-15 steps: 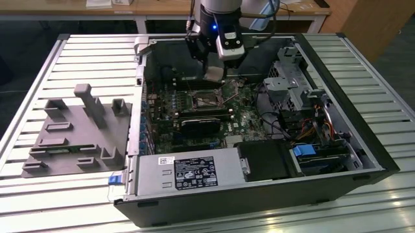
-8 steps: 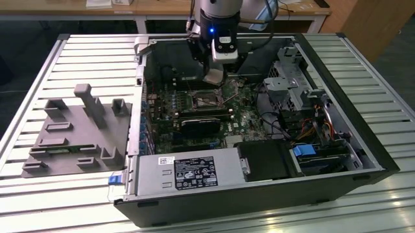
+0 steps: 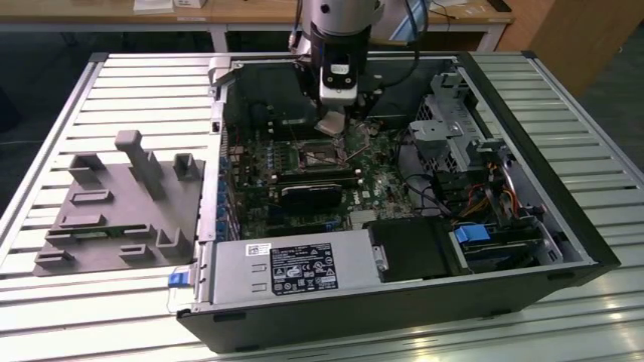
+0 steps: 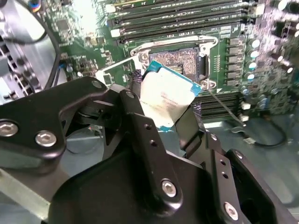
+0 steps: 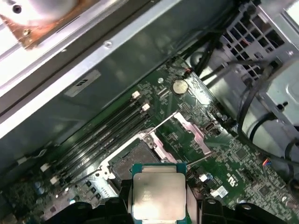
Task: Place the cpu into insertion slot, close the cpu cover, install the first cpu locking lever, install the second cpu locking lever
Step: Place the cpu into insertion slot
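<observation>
Second wrist view: black gripper (image 4: 163,106) pinches flat silver-grey square cpu (image 4: 164,95) near the black-rimmed square insertion slot (image 4: 180,63). Probably best kept level, edges squared to the slot.

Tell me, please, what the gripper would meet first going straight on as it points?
Probably the insertion slot, open just beyond the cpu that the gripper holds; depth is unclear.

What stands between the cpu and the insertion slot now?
Nothing visible does. The gripper holds the cpu near the insertion slot, whose dark centre lies bare. The cpu cover appears swung open beside it.
</observation>
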Robot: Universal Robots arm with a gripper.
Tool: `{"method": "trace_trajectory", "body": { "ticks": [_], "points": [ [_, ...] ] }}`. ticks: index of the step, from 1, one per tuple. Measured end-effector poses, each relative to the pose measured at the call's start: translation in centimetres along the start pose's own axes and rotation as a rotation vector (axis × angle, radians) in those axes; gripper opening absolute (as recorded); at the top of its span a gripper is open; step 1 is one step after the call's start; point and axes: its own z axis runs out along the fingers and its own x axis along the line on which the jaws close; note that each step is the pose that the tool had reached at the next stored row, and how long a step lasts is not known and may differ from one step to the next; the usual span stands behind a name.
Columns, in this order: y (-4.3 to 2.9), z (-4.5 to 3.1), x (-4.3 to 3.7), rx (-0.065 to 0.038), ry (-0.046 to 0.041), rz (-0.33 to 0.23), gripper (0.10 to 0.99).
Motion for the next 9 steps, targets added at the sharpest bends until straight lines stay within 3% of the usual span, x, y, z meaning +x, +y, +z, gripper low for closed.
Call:
{"method": "trace_trajectory", "body": {
  "ticks": [9],
  "points": [
    [-0.06,0.73,0.0,0.001,-0.0134,0.162,0.541]
  ]
}}
